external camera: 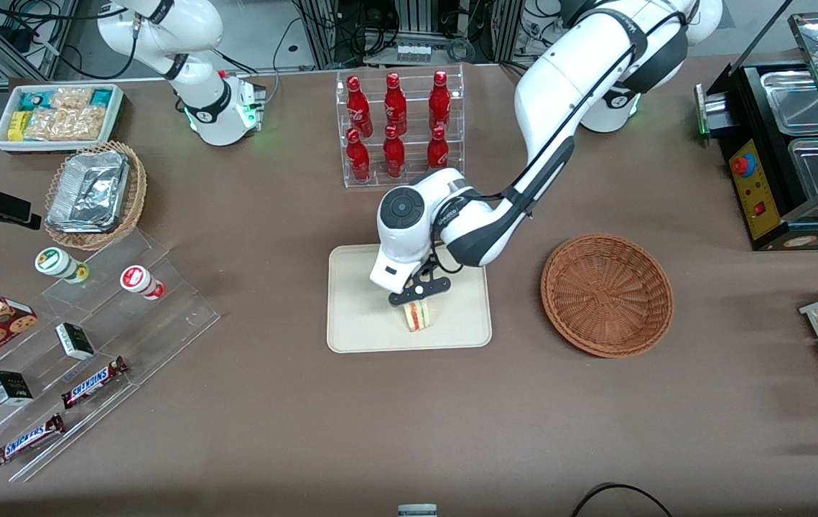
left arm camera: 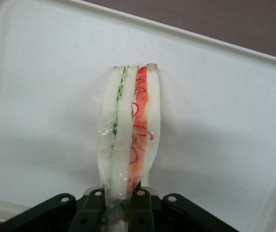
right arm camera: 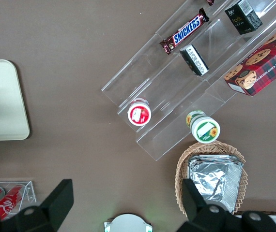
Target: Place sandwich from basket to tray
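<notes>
A: Entry — placing step. Going across the front view from the parked arm's end: flat cream-coloured rectangular tray with a low raised rim (external camera: 358,327), then the left arm's black two-finger gripper (external camera: 417,296) above it, then the round reddish-brown woven wicker basket (external camera: 607,293) toward the working arm's end, with nothing in it.

B: Where is the small triangular clear-wrapped sandwich with pale bread and red, orange and green filling (external camera: 418,315)?

A: Over the tray, in the part nearer the front camera. It stands on edge, and its lower end appears to meet the tray surface — contact not certain. The wrist view shows it (left arm camera: 130,130) pinched at one end.

B: Jaw state?

A: Clamped on the sandwich; the bread bows slightly just ahead of the fingers (left arm camera: 95,205).

B: How to do the release well?

A: My judgement: confirm the wedge is resting on the tray, then part the jaws slowly so the wrap does not cling. Standing on a narrow edge, it may tip once freed; laying it flatter would be safer. Withdraw straight upward, clear of the rim.

B: Arm pose?

A: It reaches in from the base, elbow high, forearm sloping down, wrist bent so the gripper points downward at the tray.
</notes>
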Tool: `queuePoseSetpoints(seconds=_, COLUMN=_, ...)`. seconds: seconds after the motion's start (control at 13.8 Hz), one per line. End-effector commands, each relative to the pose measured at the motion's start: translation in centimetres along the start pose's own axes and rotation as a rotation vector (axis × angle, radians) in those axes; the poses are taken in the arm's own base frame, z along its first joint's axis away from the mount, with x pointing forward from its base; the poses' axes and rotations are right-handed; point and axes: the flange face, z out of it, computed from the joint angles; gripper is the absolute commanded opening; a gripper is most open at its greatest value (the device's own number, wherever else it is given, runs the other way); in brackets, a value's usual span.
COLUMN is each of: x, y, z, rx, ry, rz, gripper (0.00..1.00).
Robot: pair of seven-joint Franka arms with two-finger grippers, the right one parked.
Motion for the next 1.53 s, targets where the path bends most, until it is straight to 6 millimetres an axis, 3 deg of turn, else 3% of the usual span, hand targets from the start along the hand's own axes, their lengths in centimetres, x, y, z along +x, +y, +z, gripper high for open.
queuePoseSetpoints(seconds=0.0, x=0.0, y=0.9, z=-0.5, rx=0.001, ry=0.036, rz=-0.014, gripper=1.00)
queuePoseSetpoints(seconds=0.22, x=0.4, y=0.8, z=-2.0, rx=-0.010, ry=0.044, rz=-0.019, gripper=1.00)
queuePoseSetpoints(seconds=0.65, x=2.7, y=0.6, z=-10.0, rx=0.003, ry=0.060, rz=-0.027, gripper=1.00)
queuePoseSetpoints(seconds=0.8, x=4.4, y=-0.6, z=-11.9, rx=-0.003, ry=0.050, rz=0.011, gripper=1.00)
queuePoseSetpoints(seconds=1.02, x=8.3, y=-4.2, z=-16.1, rx=-0.033, ry=-0.008, rz=0.023, gripper=1.00)
queuePoseSetpoints(seconds=1.16, x=11.8, y=-8.7, z=-19.4, rx=-0.011, ry=-0.016, rz=0.046, gripper=1.00)
queuePoseSetpoints(seconds=1.45, x=17.0, y=-17.5, z=-21.9, rx=0.004, ry=-0.075, rz=0.189, gripper=1.00)
